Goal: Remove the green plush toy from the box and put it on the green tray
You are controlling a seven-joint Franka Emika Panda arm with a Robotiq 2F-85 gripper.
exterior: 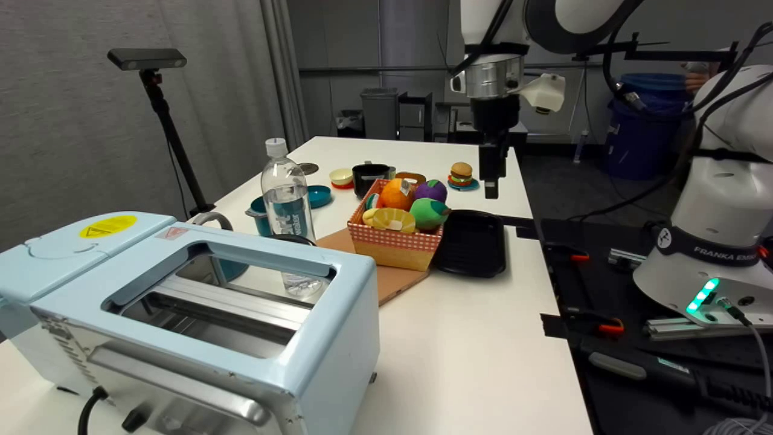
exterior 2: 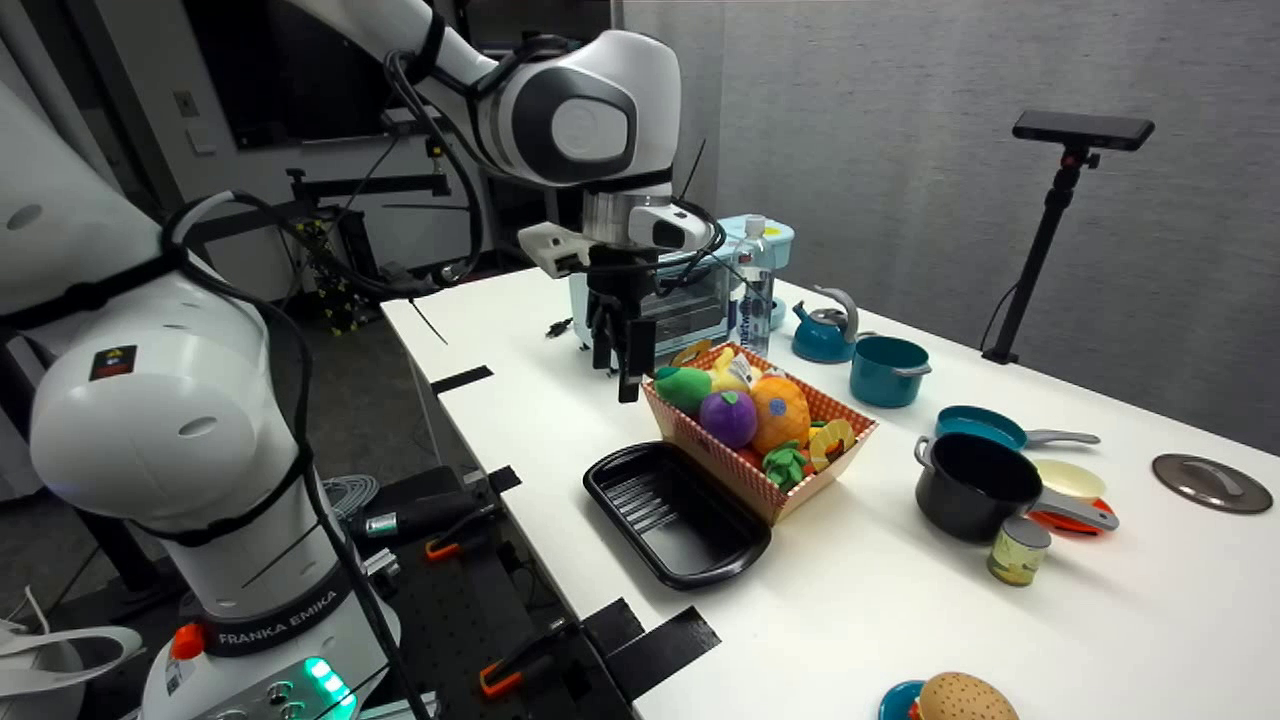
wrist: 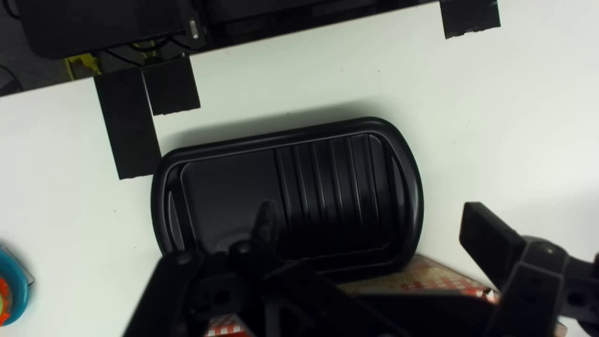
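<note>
The green plush toy lies among other soft toys at a corner of the orange-yellow box; it shows in both exterior views [exterior: 427,214] [exterior 2: 682,388]. The box has a red checked rim and shows in both exterior views [exterior: 392,257] [exterior 2: 812,485]. The black-looking tray [exterior: 470,241] [exterior 2: 695,525] lies flat and bare right beside the box. My gripper [exterior: 492,181] [exterior 2: 616,378] is above the table, near the toy's corner of the box. In the wrist view my gripper [wrist: 369,217] is open, its fingers wide apart, with the tray [wrist: 327,175] below; the toy is hidden there.
Purple [exterior 2: 729,419] and orange [exterior 2: 780,415] toys sit close to the green one. A water bottle [exterior: 288,205] and pale blue toaster oven [exterior: 338,320] stand past the box. A black pot [exterior 2: 975,490], can [exterior 2: 1018,552] and toy burger [exterior 2: 962,697] are also on the table.
</note>
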